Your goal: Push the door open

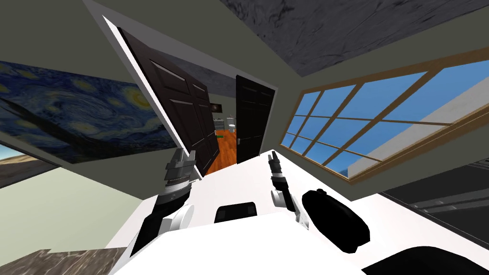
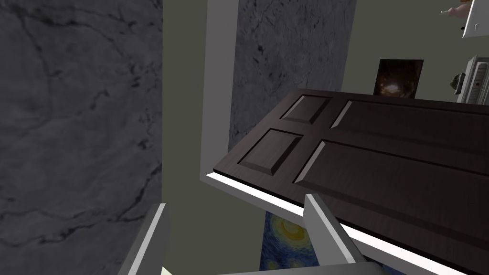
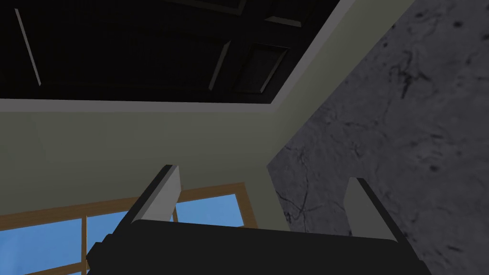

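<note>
Door (image 1: 176, 105), dark and panelled, stands partly open ahead on my left, its white edge just beside my left gripper (image 1: 184, 155). That gripper's fingers are spread wide, I judge so a blade can press flat instead of gripping. My right gripper (image 1: 274, 157) is apart from the door, fingers also released, holding nothing.
</note>
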{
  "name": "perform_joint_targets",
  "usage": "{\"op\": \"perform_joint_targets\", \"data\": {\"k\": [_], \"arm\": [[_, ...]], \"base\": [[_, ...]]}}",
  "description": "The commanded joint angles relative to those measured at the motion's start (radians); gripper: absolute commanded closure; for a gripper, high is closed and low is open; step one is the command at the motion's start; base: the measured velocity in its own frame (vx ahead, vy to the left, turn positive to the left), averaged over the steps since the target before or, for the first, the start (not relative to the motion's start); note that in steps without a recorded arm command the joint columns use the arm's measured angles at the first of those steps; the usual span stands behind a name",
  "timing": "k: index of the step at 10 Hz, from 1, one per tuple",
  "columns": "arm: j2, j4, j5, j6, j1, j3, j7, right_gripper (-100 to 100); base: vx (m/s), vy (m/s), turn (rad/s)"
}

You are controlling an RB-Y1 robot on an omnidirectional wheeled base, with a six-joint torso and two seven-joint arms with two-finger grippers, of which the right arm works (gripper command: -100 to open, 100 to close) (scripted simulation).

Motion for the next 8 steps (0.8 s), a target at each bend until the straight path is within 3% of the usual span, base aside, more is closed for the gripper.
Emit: {"op": "perform_joint_targets", "data": {"k": [1,4,5,8], "arm": [[-0.007,0.050,-0.009,-0.008,-0.025,-0.004,0.000,-100],[-0.016,0.131,-0.023,-0.024,-0.060,-0.006,0.000,-100],[-0.016,0.134,-0.023,-0.024,-0.060,-0.006,0.000,-100],[-0.024,0.223,-0.039,-0.042,-0.096,-0.009,0.001,-100]], "base": [[0.098,-0.015,0.109],[0.094,-0.009,0.125],[0.062,-0.011,0.047],[0.064,-0.005,0.125]]}}
